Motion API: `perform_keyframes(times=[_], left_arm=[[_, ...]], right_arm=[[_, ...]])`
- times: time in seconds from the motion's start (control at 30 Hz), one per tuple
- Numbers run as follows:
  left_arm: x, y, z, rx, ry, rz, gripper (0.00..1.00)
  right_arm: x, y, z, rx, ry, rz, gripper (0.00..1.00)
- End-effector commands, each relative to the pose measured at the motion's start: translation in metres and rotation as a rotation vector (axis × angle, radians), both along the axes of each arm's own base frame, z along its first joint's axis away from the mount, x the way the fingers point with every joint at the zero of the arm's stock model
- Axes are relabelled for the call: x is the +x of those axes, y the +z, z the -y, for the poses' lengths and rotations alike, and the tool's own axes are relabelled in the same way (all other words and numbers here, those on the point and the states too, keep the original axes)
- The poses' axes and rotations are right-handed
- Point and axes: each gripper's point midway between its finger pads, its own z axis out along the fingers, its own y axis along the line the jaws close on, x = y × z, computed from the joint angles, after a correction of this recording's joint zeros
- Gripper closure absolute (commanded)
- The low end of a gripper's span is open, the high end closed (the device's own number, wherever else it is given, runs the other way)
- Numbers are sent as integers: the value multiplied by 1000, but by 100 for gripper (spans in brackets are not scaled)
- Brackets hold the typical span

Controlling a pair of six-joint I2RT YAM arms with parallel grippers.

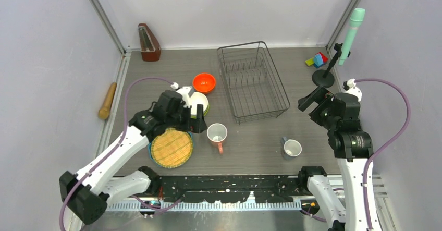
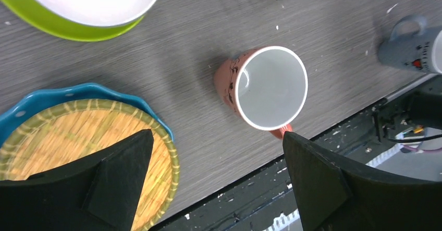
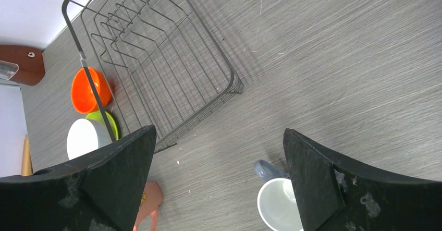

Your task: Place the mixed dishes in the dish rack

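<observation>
Top external view shows the dish rack [image 1: 253, 85] on the surface [image 1: 250, 142] with every dish outside it. The orange bowl [image 1: 204, 82] sits just left of it, and the pink floral mug [image 1: 217, 134] and small grey-blue mug [image 1: 292, 148] lie nearer the arms. The left arm [image 1: 120, 153] hides part of the white bowl [image 1: 199, 101], and the lime-green plate [image 2: 62, 30] beneath shows only a rim. The left jaws gape wide, empty, over the blue-rimmed plate [image 1: 171, 148] and pink mug. The right jaws, equally wide and empty, hang right of the rack.
</observation>
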Motion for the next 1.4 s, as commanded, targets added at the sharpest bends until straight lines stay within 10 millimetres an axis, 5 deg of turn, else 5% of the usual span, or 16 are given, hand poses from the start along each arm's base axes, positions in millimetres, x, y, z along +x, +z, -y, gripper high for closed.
perform_keyframes(times=[0.0,0.37,0.63,0.9,0.93,1.0,1.03,1.2,1.37], left_arm=[[19,-1,18,37,17,54,2],[32,-34,58,51,-44,29,20],[23,-63,58,152,-47,-7,28],[10,-84,65,131,-84,-30,45],[9,-84,66,116,-87,-22,53],[9,-79,67,93,-94,-1,90],[10,-76,67,91,-95,10,99],[15,-52,55,129,-66,65,100],[22,1,44,27,18,215,100]], right_arm=[[12,9,-3,15,12,43,2],[11,1,-5,20,19,30,6],[10,2,-6,25,23,34,6],[10,-1,-10,47,34,27,7],[10,-1,-10,47,33,26,7],[9,-1,-10,48,34,27,7],[8,-1,-10,49,33,29,7],[7,1,-21,84,83,30,7],[11,4,-46,174,198,12,8]])
